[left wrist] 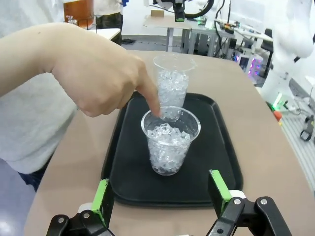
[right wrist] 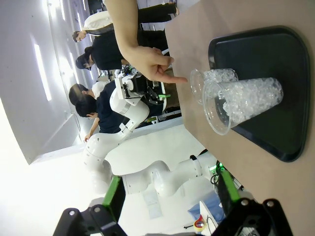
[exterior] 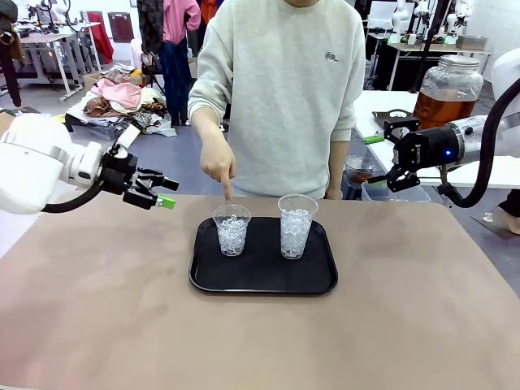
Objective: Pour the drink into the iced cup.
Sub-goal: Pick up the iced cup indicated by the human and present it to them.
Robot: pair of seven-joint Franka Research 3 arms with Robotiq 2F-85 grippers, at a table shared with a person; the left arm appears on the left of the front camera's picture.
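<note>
Both claws hang wide open and empty, left gripper (exterior: pixel 166 193) and right gripper (exterior: pixel 375 161). The right one hides the base of the dispenser jar (exterior: pixel 452 81) holding the amber drink (exterior: pixel 435 110), on a side table. A hand (exterior: pixel 218 161) points at the shorter iced cup (exterior: pixel 231 230) on the black tray (exterior: pixel 264 280) on the brown table (exterior: pixel 106 325). Clothes (exterior: pixel 118 97) are heaped on the floor behind.

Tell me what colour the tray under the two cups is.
The tray is plain black; the front view shows it best.

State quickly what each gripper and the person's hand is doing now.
Left gripper: open, empty.
Right gripper: open, empty.
Person's hand: pointing at left cup, holding nothing.
</note>
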